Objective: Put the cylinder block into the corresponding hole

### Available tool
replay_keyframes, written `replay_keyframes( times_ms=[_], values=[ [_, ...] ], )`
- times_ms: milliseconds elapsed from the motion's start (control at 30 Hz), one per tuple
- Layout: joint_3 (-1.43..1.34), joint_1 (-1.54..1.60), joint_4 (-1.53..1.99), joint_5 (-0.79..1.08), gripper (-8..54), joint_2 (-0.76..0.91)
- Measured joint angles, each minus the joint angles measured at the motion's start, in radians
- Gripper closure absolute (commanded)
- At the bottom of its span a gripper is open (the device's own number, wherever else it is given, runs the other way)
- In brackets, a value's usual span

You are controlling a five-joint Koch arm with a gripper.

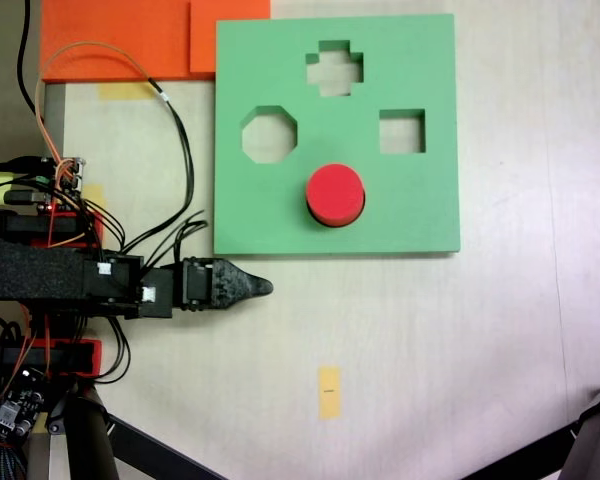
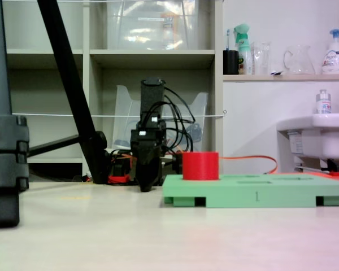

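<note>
Heads up: your red block (image 1: 335,193) sits in round hole at 6 o'clock of green board (image 1: 420,200), top poking above the surface. Gripper (image 1: 263,286) parked off board's 7 o'clock corner, empty, tips look pinched together.

On the pale surface (image 1: 460,350) you have a yellow tape strip (image 1: 328,391) lying well apart from the other items. Orange foam sheets (image 1: 130,40) lie at the top left corner in the top-down fixed view. In the low fixed view, note a black tripod leg (image 2: 68,84), a shelf unit (image 2: 152,56), a white sink (image 2: 322,135), and bottles (image 2: 336,51) on the upper ledge.
</note>
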State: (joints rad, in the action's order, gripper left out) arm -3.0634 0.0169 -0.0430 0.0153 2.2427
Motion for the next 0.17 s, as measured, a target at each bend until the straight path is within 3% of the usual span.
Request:
replay_keyframes(
  times_ms=[167],
  values=[
    [-0.002, 0.0, 0.0, 0.0, 11.7, 0.0]
  ],
)
